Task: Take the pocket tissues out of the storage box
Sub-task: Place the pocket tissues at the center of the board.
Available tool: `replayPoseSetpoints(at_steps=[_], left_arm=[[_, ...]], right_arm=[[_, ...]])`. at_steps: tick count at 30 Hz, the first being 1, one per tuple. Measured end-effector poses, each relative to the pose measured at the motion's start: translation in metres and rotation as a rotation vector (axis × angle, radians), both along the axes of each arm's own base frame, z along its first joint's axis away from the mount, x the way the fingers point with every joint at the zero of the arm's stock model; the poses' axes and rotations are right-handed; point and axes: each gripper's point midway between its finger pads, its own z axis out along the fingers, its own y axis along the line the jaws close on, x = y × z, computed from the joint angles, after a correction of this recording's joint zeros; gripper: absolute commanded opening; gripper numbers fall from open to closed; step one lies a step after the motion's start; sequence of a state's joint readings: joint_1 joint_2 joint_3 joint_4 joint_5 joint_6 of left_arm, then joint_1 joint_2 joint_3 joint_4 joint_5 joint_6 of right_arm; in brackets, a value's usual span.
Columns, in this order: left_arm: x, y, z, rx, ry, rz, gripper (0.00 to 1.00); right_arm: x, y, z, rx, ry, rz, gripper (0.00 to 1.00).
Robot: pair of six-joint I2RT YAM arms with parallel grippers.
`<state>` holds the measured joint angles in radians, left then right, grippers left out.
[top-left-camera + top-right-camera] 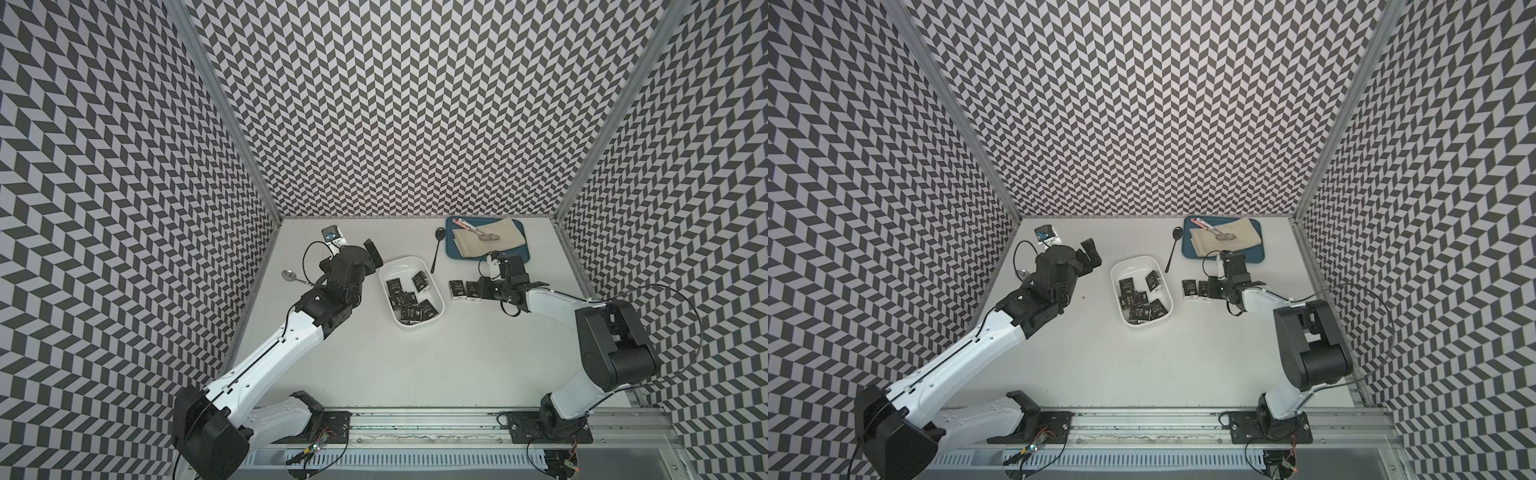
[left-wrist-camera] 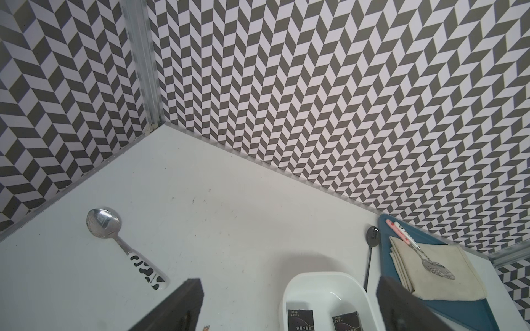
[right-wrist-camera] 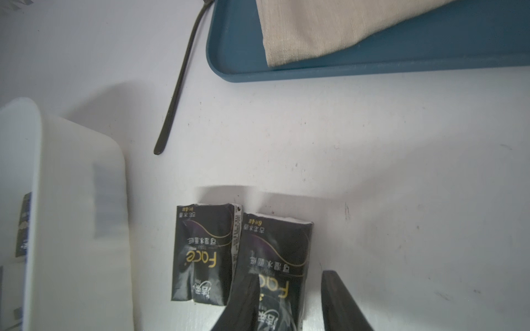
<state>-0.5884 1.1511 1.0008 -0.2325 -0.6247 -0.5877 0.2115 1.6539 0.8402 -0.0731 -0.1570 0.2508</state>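
White table (image 1: 415, 374), storage box (image 1: 385, 293) at its middle, several pocket tissues (image 1: 409, 305) inside. Blue tray (image 3: 430, 51) behind. Empty left gripper (image 2: 289, 283) beside the box, jaws wide. Low right gripper (image 3: 289, 286), jaws partly apart, astride one of two packets (image 3: 203, 252) lying side by side on the table; not clamped.

Left arm (image 1: 266, 345) and right arm (image 1: 552, 301) wear white shells, black joints, looping cables
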Motion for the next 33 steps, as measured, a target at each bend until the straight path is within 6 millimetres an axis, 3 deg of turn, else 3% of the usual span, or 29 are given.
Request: replayPoseSetpoints(at_steps=[6, 29, 33], left_arm=[[0.0, 0.0, 0.0, 0.006, 0.0, -0.005, 0.99], [-0.001, 0.001, 0.006, 0.002, -0.015, -0.006, 0.99], [-0.001, 0.001, 0.006, 0.002, -0.015, -0.006, 0.99]], right_arm=[[-0.001, 0.0, -0.013, -0.003, 0.024, 0.005, 0.38], [0.002, 0.01, -0.011, 0.004, -0.014, 0.086, 0.4], [0.006, 0.01, 0.002, 0.001, -0.027, 0.082, 0.43]])
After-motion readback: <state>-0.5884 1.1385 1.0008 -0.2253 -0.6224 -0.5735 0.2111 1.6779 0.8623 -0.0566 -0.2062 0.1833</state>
